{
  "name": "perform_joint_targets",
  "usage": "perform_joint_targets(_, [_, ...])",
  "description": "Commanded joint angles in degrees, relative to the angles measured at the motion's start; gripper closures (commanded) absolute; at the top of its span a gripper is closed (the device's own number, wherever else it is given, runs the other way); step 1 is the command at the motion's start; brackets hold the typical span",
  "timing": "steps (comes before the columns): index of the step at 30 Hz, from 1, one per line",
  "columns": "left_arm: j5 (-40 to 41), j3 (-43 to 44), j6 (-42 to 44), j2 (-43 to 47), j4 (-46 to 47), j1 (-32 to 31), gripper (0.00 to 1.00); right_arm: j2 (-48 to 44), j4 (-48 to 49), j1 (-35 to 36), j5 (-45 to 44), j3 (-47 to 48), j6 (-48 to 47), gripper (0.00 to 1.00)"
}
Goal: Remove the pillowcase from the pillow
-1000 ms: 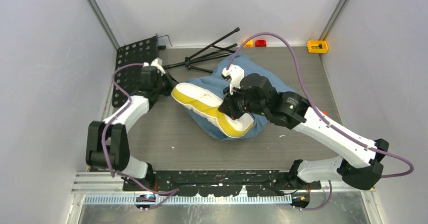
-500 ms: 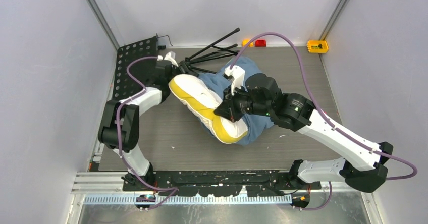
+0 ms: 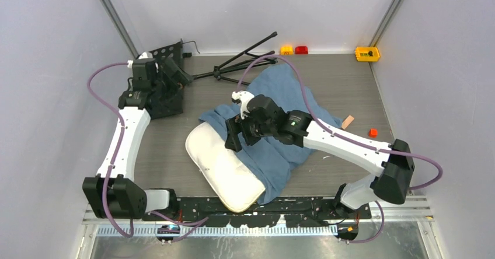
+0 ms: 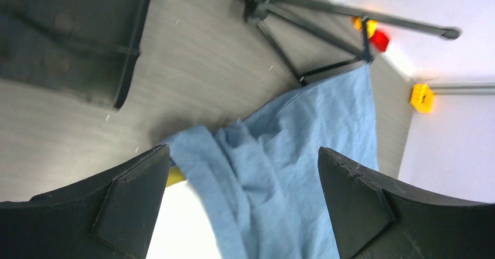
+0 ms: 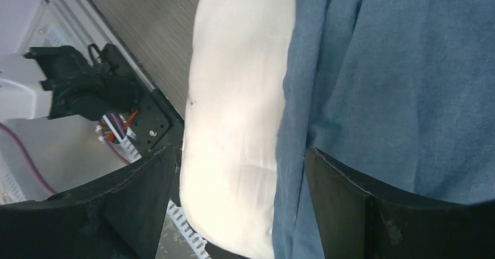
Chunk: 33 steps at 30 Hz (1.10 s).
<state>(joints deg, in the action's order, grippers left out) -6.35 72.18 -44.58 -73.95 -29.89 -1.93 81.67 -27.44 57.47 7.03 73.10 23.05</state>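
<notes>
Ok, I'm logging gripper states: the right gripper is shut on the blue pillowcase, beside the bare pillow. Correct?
No. The right gripper is open, spread wide and clamping nothing, over the blue pillowcase, beside the bare pillow. The right wrist view shows it.

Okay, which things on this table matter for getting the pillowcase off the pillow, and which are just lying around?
Part of the job: blue pillowcase, cream pillow.

Just lying about: black tripod, black perforated plate, yellow block, red block, orange block, tan strip, small orange bit.
</notes>
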Motion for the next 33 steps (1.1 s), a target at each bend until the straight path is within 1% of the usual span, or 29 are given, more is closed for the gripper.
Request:
perform_joint_targets(1, [-1.6,-0.5,3.0,2.8,-16.6,0.3,0.00,-0.1,0.9,-1.1,-3.4,4.0,-0.9,0.13])
perform_joint_targets(4, [-6.5,-6.4,2.6,7.3,-17.9,0.3,0.00,0.7,-2.6,-1.9,-7.6,4.7,-3.9,0.12])
perform_joint_targets(6, [-10.1,-12.0,0.8,11.1,-16.8,0.3,0.00,2.2,-5.5,-2.0,-11.7,5.6,-5.9,0.11])
perform_joint_targets(9, [-15.1,-20.0,-2.6,16.7,-14.1,0.1,0.04,4.4,-7.2,-2.1,-17.5,5.9,-7.3,0.08])
perform_joint_targets(13, [-20.9,-28.3,-6.9,21.5,-11.5,-0.6,0.06,6.4,-6.6,-2.1,-17.8,5.4,-9.8,0.07])
perform_joint_targets(15, [-21.1,-30.4,-7.6,23.4,-11.7,-1.6,0.05,7.2,-5.6,-2.1,-16.9,4.9,-10.6,0.07])
perform_joint_targets(19, [-17.9,-31.5,-7.6,26.1,-15.8,-3.1,0.05,9.9,-3.2,-2.1,-15.7,3.4,-11.2,0.07])
perform_joint_targets(21, [-16.4,-32.1,-8.0,26.8,-17.7,-4.1,0.04,11.7,-2.0,-2.1,-15.8,3.2,-11.2,0.09])
perform_joint_targets(23, [-15.4,-33.7,-9.3,27.0,-17.8,-5.3,0.04,13.2,-0.8,-2.0,-16.7,3.0,-10.7,0.16])
perform_joint_targets(27, [-13.7,-37.9,-12.7,25.5,-14.2,-8.7,0.05,13.6,3.8,-2.9,-20.9,1.0,-7.1,0.38])
perform_joint_targets(30, [-9.7,-38.6,-13.5,23.8,-13.9,-11.5,0.04,11.8,9.5,-4.2,-18.4,-2.8,-5.2,0.57])
perform_joint_targets(31, [-8.4,-38.7,-13.8,23.3,-13.9,-12.2,0.03,11.3,10.8,-4.4,-17.8,-3.7,-4.6,0.67])
perform_joint_targets(33, [-6.6,-39.3,-14.4,22.4,-12.7,-13.0,0.03,11.3,11.8,-4.4,-17.6,-4.5,-4.3,0.83])
